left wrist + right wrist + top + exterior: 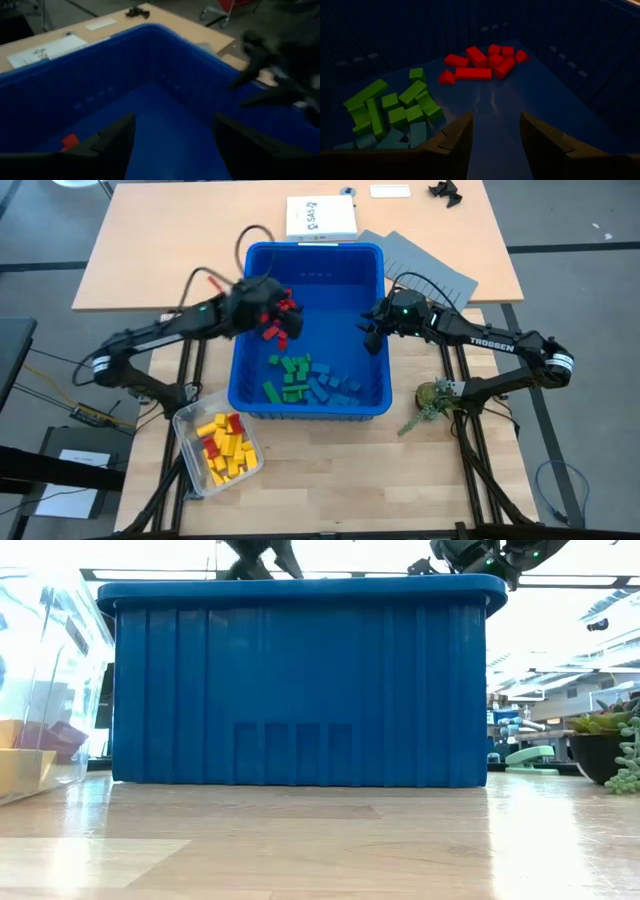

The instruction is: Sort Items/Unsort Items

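A large blue bin [240, 370] stands mid-table. On its floor, red items [485, 62] lie in a cluster toward the far left, green items [390, 107] near the front, and blue items [335, 385] beside them. A clear tub [190, 420] at the bin's near left corner holds yellow and red items [225, 448]. My left gripper [172, 120] hangs open over the bin's left half, above the red cluster, with nothing between its fingers. My right gripper [495, 117] hangs open over the bin's right side, also with nothing between its fingers.
Grey slotted sheets [430, 265] lie behind the bin's far right corner, and a white box [320, 218] lies on the far table. A small potted plant [435, 395] stands right of the bin. The bin's tall walls [300, 680] stand lower than both grippers.
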Controlling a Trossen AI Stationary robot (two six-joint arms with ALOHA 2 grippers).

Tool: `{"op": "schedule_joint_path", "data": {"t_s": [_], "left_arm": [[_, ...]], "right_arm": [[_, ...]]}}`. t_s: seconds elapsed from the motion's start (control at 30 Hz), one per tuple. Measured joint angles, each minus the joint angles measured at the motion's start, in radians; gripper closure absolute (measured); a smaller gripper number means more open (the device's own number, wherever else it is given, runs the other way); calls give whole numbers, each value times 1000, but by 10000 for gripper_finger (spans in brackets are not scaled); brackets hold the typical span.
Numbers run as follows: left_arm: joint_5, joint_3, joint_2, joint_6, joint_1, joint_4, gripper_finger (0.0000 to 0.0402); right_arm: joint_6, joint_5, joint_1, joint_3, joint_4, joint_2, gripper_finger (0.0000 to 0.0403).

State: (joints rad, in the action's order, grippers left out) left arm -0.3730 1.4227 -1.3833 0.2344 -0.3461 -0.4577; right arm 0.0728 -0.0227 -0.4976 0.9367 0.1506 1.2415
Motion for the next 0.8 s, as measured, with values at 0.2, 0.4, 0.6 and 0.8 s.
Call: {"op": "schedule_joint_path", "data": {"t_s": [0.2, 0.4, 0.6, 0.8], "left_arm": [[72, 169, -186, -84, -94, -35, 129], [71, 407, -362, -114, -160, -221, 129], [76, 472, -496, -126, -214, -252, 129], [78, 472, -576, -94, -237, -329, 129]], "right_arm": [[0, 0, 0, 0, 0, 0, 241], [-1, 0, 0, 0, 2, 0, 241], [-16, 0, 0, 0, 2, 0, 241], [-18, 0, 0, 0, 4, 0, 241]]}}
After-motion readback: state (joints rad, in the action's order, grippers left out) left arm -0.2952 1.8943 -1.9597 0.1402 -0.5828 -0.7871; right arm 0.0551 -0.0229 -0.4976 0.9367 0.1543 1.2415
